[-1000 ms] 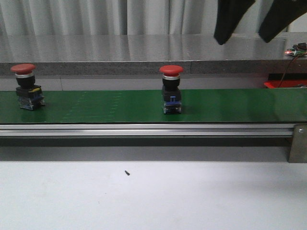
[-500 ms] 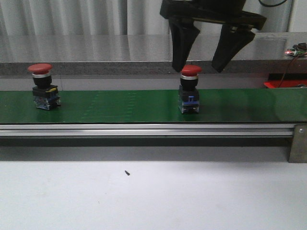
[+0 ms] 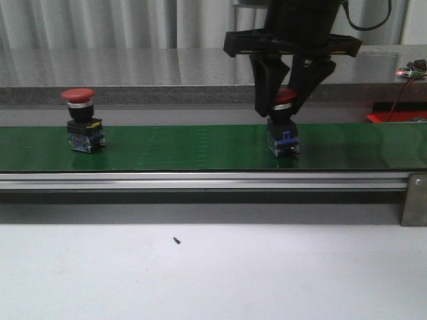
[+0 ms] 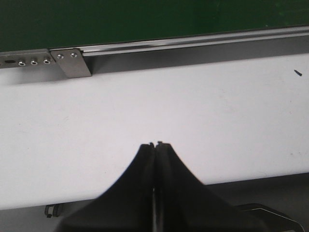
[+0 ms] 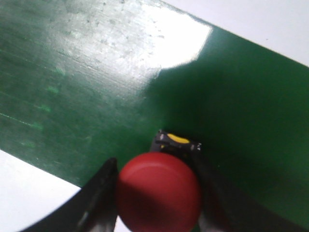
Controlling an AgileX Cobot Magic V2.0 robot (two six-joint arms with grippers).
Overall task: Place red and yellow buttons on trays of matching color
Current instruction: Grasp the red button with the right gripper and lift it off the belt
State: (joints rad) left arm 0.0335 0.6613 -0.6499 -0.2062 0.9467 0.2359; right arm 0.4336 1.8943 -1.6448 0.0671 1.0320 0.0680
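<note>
Two red buttons stand on the belt: the left button (image 3: 81, 120) far out on the left, and the right button (image 3: 283, 127) right of centre, also seen from above in the right wrist view (image 5: 158, 196).

One green belt (image 3: 187, 148) runs across the scene, with one metal rail (image 3: 200, 180) along its near edge.

Two claws show. The right claw (image 3: 285, 100) hangs over the right button with a finger on each side of its red cap. The left claw (image 4: 155, 147) appears only in its own wrist view, fingertips pressed together above the white table (image 3: 213, 273).

One small dark speck (image 3: 177, 240) lies on the table.

One red object (image 3: 393, 117), partly hidden, sits at the far right.
</note>
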